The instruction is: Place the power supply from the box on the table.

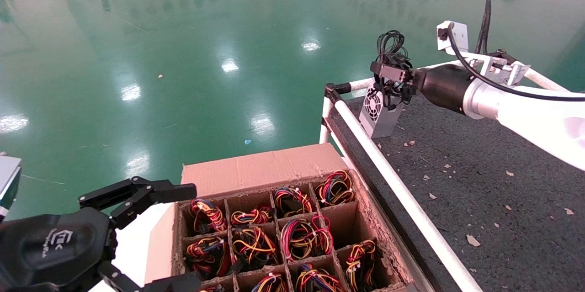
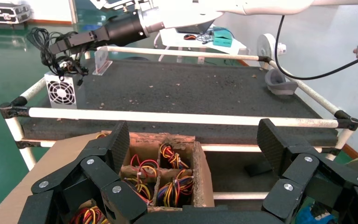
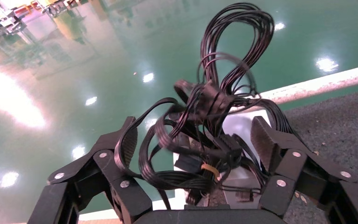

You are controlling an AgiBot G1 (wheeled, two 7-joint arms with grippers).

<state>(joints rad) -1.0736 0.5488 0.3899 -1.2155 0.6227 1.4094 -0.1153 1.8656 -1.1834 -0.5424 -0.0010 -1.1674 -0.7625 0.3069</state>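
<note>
The power supply (image 1: 380,116) (image 2: 61,92) (image 3: 244,133), a silver block with its fan grille facing the box, stands upright on the table (image 1: 480,168) (image 2: 191,88) near the far left corner. Its black cables (image 1: 390,47) (image 3: 223,70) rise in a loop above it. My right gripper (image 1: 388,73) (image 3: 193,126) is open at the top of the block, its fingers spread on either side of the cable bundle. My left gripper (image 1: 189,235) (image 2: 193,128) is open and empty at the near left side of the box (image 1: 260,166) (image 2: 205,172).
Several cells of the box hold units with red-yellow wire bundles (image 1: 301,232). A white pipe rail (image 1: 388,168) runs between box and table. A grey curved object (image 2: 279,84) lies at the table's far side. Cardboard scraps dot the tabletop. Green floor lies beyond.
</note>
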